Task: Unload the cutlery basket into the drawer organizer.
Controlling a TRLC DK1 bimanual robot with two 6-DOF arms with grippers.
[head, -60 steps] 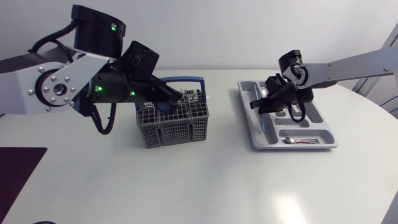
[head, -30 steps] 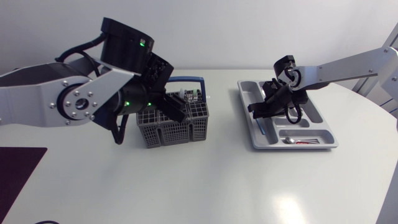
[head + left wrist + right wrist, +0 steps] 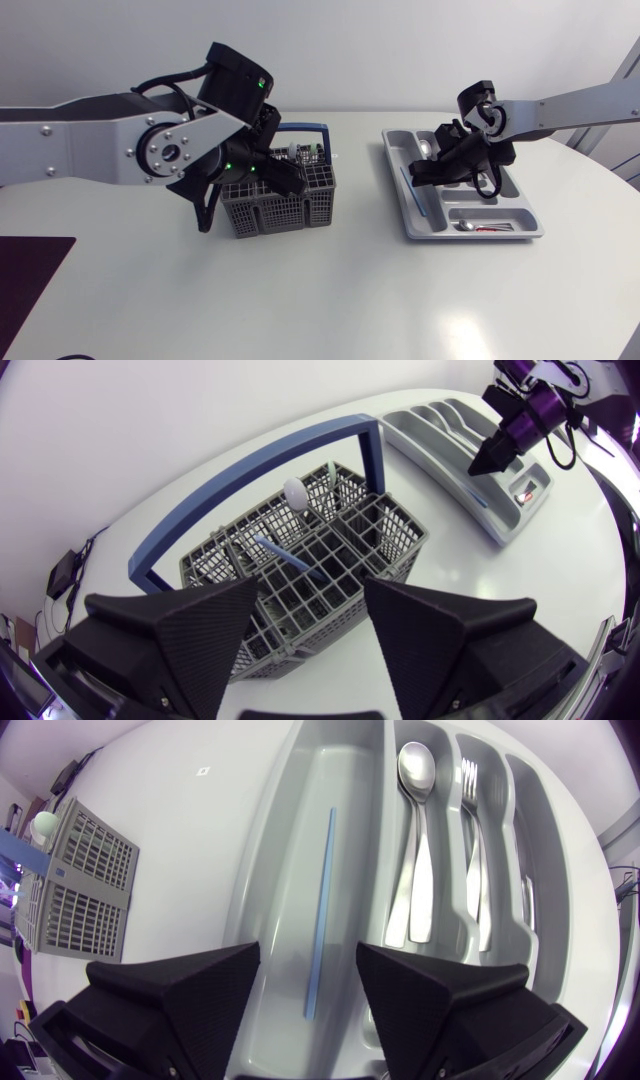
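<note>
The grey cutlery basket [image 3: 290,205] with a blue handle [image 3: 322,130] stands left of the middle. My left gripper [image 3: 283,177] hangs open just above it. In the left wrist view its fingers straddle the basket [image 3: 390,530], which holds a blue utensil [image 3: 290,555], a white spoon [image 3: 295,492] and a pale stick [image 3: 331,475]. My right gripper [image 3: 418,172] is open over the grey drawer organizer [image 3: 415,232]. A thin blue stick [image 3: 320,910] lies free in its long compartment, ahead of the right gripper [image 3: 305,985]. Spoons [image 3: 415,850] and forks [image 3: 475,850] lie in the neighbouring slots.
The organizer's small front compartment holds a little spoon and something red [image 3: 485,228]. Bare white table lies in front of the basket and the organizer. A dark mat [image 3: 30,280] sits at the front left corner.
My right gripper has opened and let the blue stick go into the long compartment. My left arm has lowered its gripper a little over the basket.
</note>
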